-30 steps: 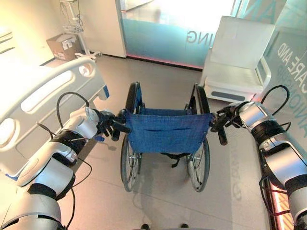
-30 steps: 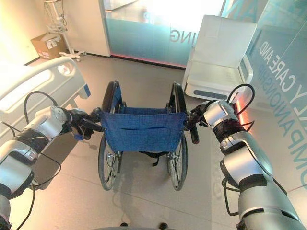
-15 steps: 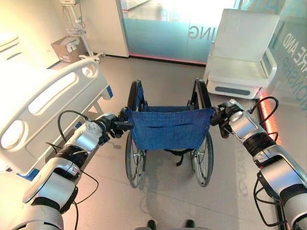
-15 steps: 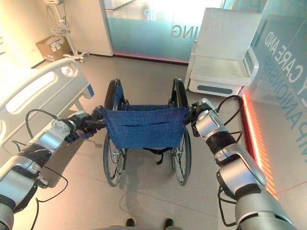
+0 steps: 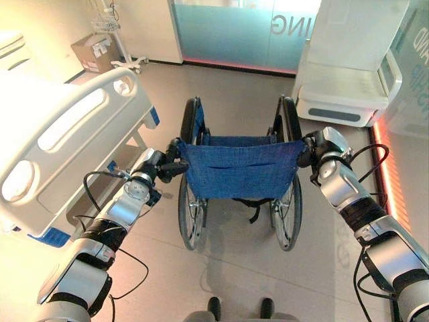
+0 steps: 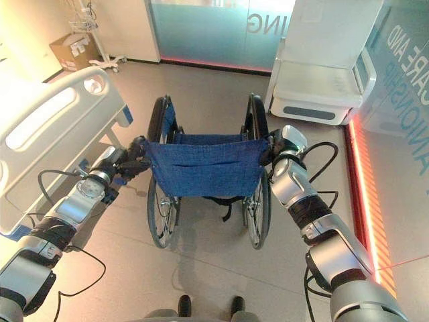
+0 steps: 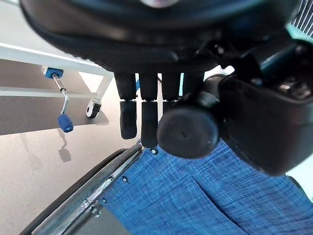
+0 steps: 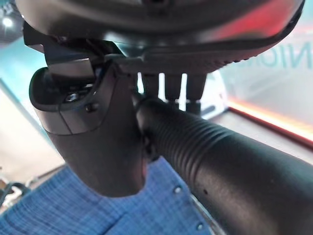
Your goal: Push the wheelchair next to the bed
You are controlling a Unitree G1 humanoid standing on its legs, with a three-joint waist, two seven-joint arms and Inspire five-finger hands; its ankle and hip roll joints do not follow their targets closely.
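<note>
The wheelchair (image 5: 240, 169), with a blue cloth back and black tyres, stands ahead of me on the grey floor, facing away. My left hand (image 5: 163, 168) is shut on its left push handle (image 7: 187, 129), the fingers on one side and the thumb on the other. Round the ribbed right push handle (image 8: 210, 152) my right hand (image 5: 309, 151) is shut. Both arms reach far forward. The white bed (image 5: 60, 131) lies along the left, its foot-end rail close to the wheelchair's left wheel (image 5: 189, 215).
A white reclining chair (image 5: 348, 80) stands at the back right before a glass wall. A red light strip (image 5: 389, 181) runs along the floor on the right. A cardboard box (image 5: 94, 50) and a stand's base (image 5: 129, 62) sit back left. A blue-tipped crank (image 7: 62, 110) hangs under the bed.
The view has shifted forward and down. Both arms have kept about the same reach and the wheelchair has rolled ahead, alongside the bed's foot end. Both hands have closed on the handles.
</note>
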